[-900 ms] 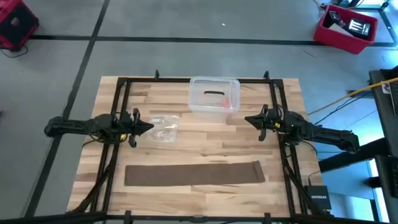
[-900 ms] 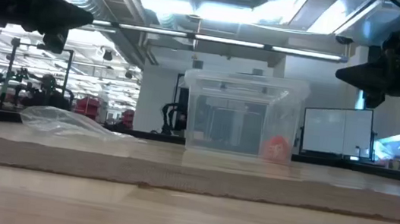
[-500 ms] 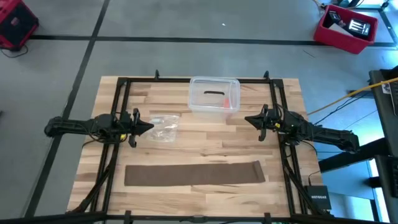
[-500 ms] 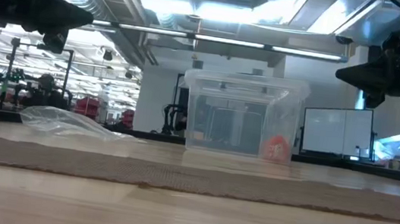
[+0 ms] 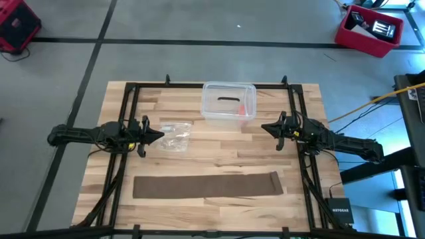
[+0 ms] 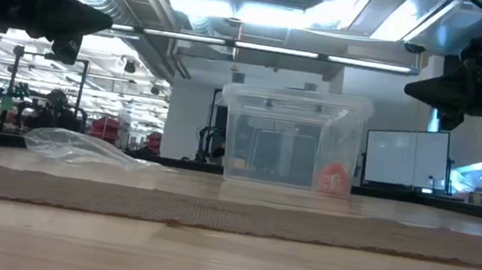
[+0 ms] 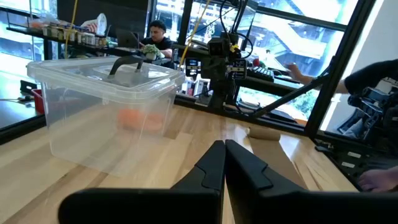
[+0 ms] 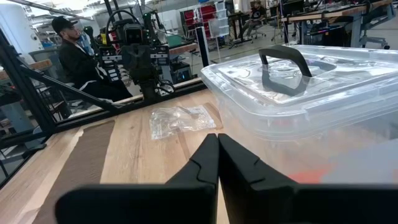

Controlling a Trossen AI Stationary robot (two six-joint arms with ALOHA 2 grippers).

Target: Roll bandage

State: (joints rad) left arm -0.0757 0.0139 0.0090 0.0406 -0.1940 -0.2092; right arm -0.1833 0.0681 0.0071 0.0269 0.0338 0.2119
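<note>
Fingers closed on 2 grippers; 1 bandage (image 5: 207, 184), 1 box (image 5: 228, 102).

High view looks straight down on the whole counter (image 5: 219, 159); low view skims level across it (very close). Both wrist views face inward, sharing the box (image 5: 228, 101), seemingly.

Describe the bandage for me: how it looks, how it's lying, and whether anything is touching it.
The bandage is a long, narrow, dark brown strip of soft, woven-looking fabric. It lies mostly unrolled and flat on the wooden table, running side to side along the near part. From the low camera it is a thin band with a slightly wavy near edge. Only the table touches it; neither gripper does, and the plastic bag and clear box sit apart, farther back.
</note>
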